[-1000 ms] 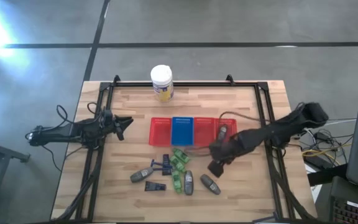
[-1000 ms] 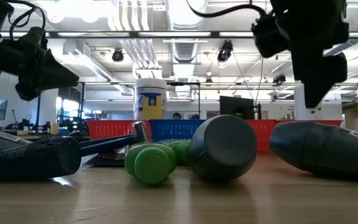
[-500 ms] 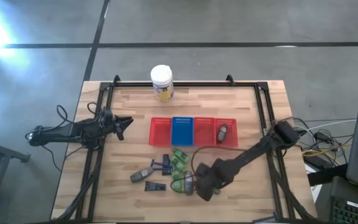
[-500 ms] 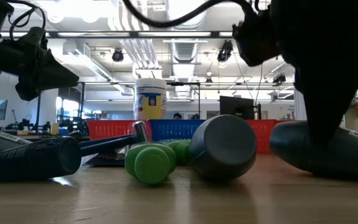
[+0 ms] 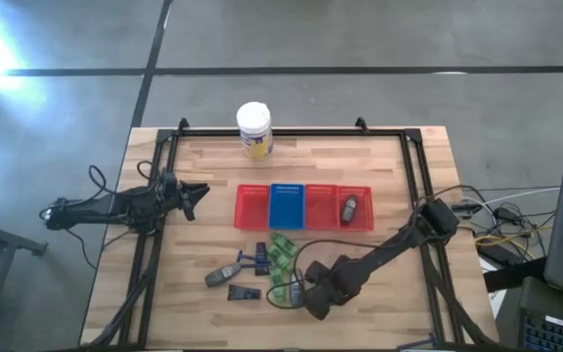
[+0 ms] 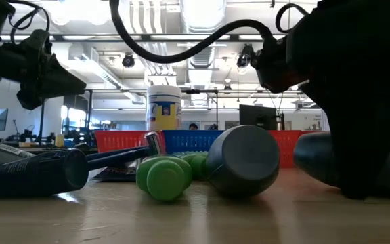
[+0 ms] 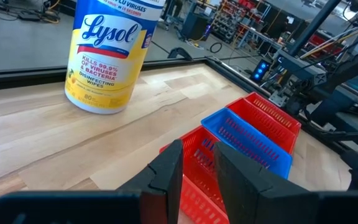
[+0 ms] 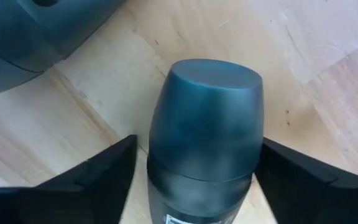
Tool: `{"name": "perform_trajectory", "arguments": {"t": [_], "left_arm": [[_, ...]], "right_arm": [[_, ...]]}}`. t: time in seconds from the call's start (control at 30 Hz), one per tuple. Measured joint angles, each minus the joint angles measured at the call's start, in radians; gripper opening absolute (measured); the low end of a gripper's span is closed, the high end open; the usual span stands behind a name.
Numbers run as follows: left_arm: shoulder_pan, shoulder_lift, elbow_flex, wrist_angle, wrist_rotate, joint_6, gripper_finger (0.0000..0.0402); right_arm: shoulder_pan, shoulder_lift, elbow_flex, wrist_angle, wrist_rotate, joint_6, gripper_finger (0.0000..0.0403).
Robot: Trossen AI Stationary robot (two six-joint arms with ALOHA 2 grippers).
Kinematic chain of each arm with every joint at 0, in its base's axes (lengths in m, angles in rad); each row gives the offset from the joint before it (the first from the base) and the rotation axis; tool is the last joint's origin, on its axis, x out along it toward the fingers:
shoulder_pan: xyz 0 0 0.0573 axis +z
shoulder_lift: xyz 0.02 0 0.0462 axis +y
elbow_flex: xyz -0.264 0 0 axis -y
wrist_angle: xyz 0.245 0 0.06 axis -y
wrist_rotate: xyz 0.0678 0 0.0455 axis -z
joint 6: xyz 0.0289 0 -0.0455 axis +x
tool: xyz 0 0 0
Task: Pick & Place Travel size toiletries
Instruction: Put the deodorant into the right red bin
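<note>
high view: right claw (image 5: 316, 299) is down among the near-edge toiletries on the desk (image 5: 203, 176); left claw (image 5: 195, 196) is waiting. right wrist view: fingers (image 8: 98, 175) are straddling, open, a grey bottle (image 8: 205, 137); centring before closing is advisable.

Wooden table (image 5: 379, 166), black frame rails along its edges. White jar (image 5: 254, 130) with yellow label stands upright at 12 o'clock, near the far rail. Row of mesh trays at table centre: red tray (image 5: 251, 206), blue tray (image 5: 287, 206), two more red ones (image 5: 322, 200) touching side by side. Grey floor all round; cables (image 5: 487, 230) at 3 o'clock.
</note>
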Motion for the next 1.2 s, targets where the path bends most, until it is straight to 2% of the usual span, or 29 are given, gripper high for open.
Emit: {"name": "perform_trajectory", "arguments": {"t": [0.17, 0.3, 0.4, 0.57, 0.73, 0.83, 0.97, 1.1, 1.2], "left_arm": [[0.0, 0.0, 0.0, 0.0, 0.0, 0.0, 0.0097], [0.0, 0.0, 0.0, 0.0, 0.0, 0.0, 0.0097], [0.0, 0.0, 0.0, 0.001, 0.0, 0.0, 0.0097], [0.0, 0.0, 0.0, 0.001, 0.0, 0.0, 0.0097], [0.0, 0.0, 0.0, 0.001, 0.0, 0.0, 0.0097], [0.0, 0.0, 0.0, 0.001, 0.0, 0.0, 0.0097], [0.0, 0.0, 0.0, 0.001, 0.0, 0.0, 0.0097], [0.0, 0.0, 0.0, 0.001, 0.0, 0.0, 0.0097], [0.0, 0.0, 0.0, 0.002, 0.0, 0.0, 0.0097]], "right_arm": [[-0.009, -0.03, -0.009, -0.032, 0.014, -0.006, 0.0199], [-0.021, -0.092, -0.039, -0.102, 0.031, -0.006, 0.0199], [-0.027, -0.191, -0.065, -0.208, 0.07, 0.053, 0.0199], [-0.085, -0.441, -0.159, -0.348, 0.141, 0.275, 0.0199], [-0.247, -0.715, -0.345, -0.323, 0.216, 0.468, 0.02], [-0.373, -0.823, -0.463, -0.259, 0.236, 0.426, 0.0206], [-0.515, -0.884, -0.597, -0.105, 0.239, 0.319, 0.0208], [-0.599, -0.875, -0.666, 0.051, 0.196, 0.226, 0.0209], [-0.626, -0.838, -0.68, 0.034, 0.155, 0.176, 0.0213]]}}
